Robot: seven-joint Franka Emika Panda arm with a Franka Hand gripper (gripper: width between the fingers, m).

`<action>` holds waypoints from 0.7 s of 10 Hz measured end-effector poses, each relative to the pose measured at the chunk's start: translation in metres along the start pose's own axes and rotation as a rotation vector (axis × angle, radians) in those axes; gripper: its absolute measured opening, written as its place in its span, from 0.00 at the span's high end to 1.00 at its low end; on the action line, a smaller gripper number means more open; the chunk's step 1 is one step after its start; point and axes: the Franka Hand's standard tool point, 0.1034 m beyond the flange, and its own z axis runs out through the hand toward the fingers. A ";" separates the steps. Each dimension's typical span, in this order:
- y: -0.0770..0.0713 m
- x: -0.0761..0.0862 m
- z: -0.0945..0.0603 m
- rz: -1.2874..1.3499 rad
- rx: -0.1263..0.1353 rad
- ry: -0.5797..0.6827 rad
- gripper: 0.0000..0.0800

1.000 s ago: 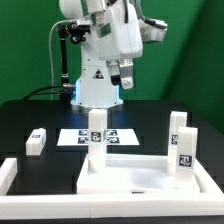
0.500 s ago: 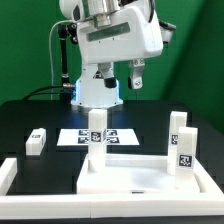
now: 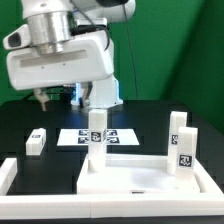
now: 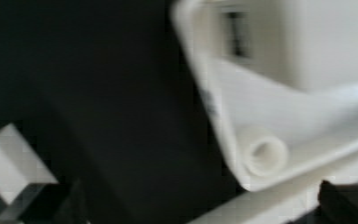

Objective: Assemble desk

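The gripper [image 4: 190,197] hangs high above the far-left part of the black tabletop [image 3: 30,118]. Its jaws are spread wide with nothing between them. The white plastic rectangular tray with a raised rim [image 3: 150,178], which is the desk's top panel, lies at the near edge, towards the exterior view's right.

There are four small white block legs bearing black-and-white tags:
- One leg [image 3: 36,140] lies on its side at the exterior view's left, well apart from the tray.
- One leg [image 3: 96,127] stands upright in the tray's far-left corner.
- The other two stand at the right, one [image 3: 178,126] behind the other [image 3: 186,149], inside the tray.

The wrist view shows a blurred white part with a round hole [image 4: 265,152] under the hand. It is probably a corner of the tray, but I cannot tell for sure.

Three legs already stand fitted in the tray, so the task looks to be near its end. The step in hand is likely reaching for the last leg.

To do it well:
- Settle over the lying leg before descending, and keep the jaws wide until they straddle it.
- For the lying leg, turn the wrist so the pads meet its two long flat faces, and grip near its middle so it does not pivot.
- Come straight down and stop short of the tabletop.
- Stay clear of the upright leg in the tray's far-left corner, which a passing finger could knock.
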 end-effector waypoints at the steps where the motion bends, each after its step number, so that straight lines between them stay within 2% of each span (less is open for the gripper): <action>1: -0.007 0.000 -0.002 -0.025 0.005 0.002 0.19; 2: -0.006 0.000 -0.002 -0.123 0.004 0.003 0.19; 4: -0.001 -0.003 0.002 -0.144 0.001 -0.023 0.19; 5: 0.027 -0.005 0.015 -0.178 -0.061 -0.058 0.19; 6: 0.047 -0.013 0.020 -0.224 -0.086 -0.147 0.19; 7: 0.078 -0.010 0.024 -0.264 -0.112 -0.212 0.19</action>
